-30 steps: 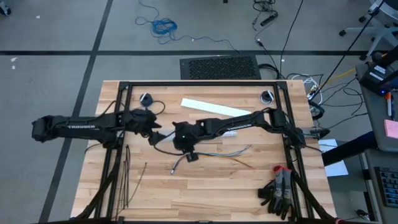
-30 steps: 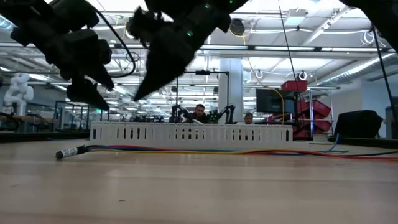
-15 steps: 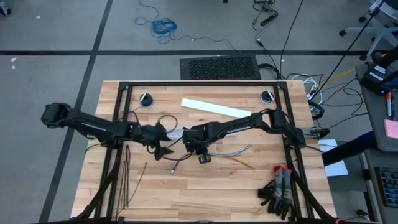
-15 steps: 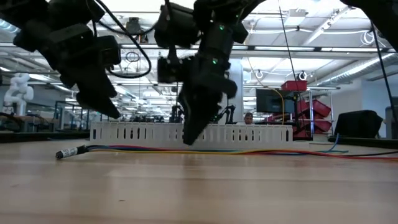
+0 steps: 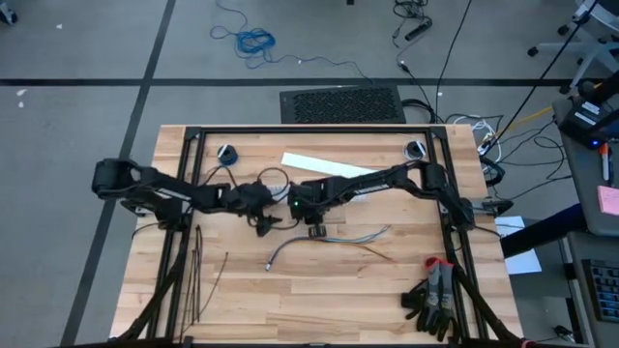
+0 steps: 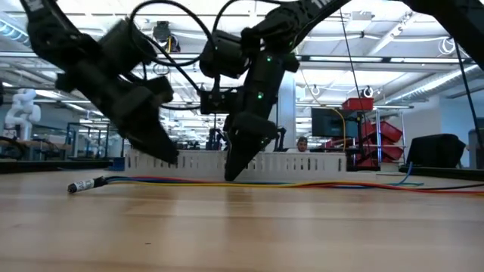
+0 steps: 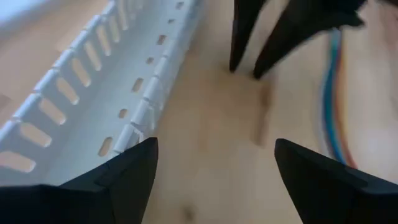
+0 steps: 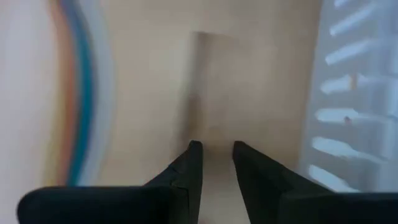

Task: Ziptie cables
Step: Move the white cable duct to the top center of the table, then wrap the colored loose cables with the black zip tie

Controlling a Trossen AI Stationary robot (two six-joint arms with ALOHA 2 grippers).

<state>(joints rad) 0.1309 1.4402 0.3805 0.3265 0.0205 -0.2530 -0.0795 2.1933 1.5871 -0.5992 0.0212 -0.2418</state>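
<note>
The cables [image 5: 329, 238] lie loose on the table [image 5: 319, 300], just toward the front edge from both my grippers, with nothing holding them. Their long axis runs across the table, left to right: the dark tip [image 6: 78, 186] points toward my left side and the free wire ends fan out to the right. In the low view the bundle rests flat on the wood in front of the white slotted duct [image 6: 302, 162].

My right gripper [image 5: 293, 203] hangs point-down between the duct and the cables, its fingers nearly together with a narrow gap and nothing in it. My left gripper [image 5: 263, 220] is just beside it, fingers spread wide and empty; it looks slightly nearer the dark-tipped end, so I judge that end is its to take, with the right going for the middle.

The zipties [image 5: 197, 273] lie well apart at the front left, lengthwise front to back, nearer my left arm. None is picked up yet.
</note>
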